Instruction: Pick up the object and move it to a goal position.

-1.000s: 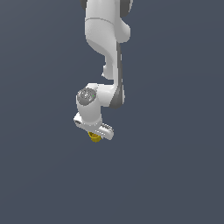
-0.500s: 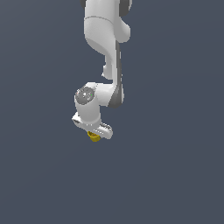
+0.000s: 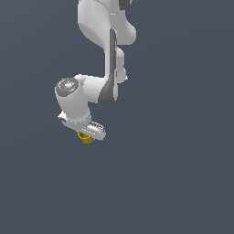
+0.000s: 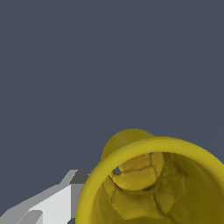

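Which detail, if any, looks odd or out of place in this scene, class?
Nothing stands out. The yellow cup sits at the gripper, its hollow inside facing the wrist camera, one finger beside its rim.

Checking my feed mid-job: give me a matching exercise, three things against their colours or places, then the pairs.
Things:
1. yellow cup
2. pincer
3. arm

Descriptions:
A. white with a dark stripe, coming down from the top of the exterior view
B. yellow with a hollow inside, filling the near part of the wrist view
C. white, just above the small yellow object in the exterior view

Pairs: 1-B, 2-C, 3-A. The cup shows its open rim towards the wrist camera.
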Tool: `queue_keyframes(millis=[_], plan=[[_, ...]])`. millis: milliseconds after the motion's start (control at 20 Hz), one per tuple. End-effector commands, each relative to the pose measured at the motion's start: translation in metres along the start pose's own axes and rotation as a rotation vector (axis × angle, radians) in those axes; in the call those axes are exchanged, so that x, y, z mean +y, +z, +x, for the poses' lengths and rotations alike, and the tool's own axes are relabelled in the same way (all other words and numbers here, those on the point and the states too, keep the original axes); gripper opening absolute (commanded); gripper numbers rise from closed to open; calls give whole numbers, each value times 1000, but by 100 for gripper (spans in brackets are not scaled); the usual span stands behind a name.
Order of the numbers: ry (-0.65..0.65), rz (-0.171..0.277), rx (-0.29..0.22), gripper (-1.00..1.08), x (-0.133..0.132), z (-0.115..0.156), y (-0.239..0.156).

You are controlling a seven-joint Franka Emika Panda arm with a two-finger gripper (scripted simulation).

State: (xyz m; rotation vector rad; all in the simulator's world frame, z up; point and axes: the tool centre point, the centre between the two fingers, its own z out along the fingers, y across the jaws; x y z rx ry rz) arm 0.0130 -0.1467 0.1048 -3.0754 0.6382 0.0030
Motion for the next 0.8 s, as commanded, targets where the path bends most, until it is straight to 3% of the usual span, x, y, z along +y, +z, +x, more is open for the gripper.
queue_keyframes(millis=[0,350,750], plan=[[1,0,2,-100,18,9,-21],[1,0,2,-100,52,27,-59],[1,0,2,-100,62,34,-71]])
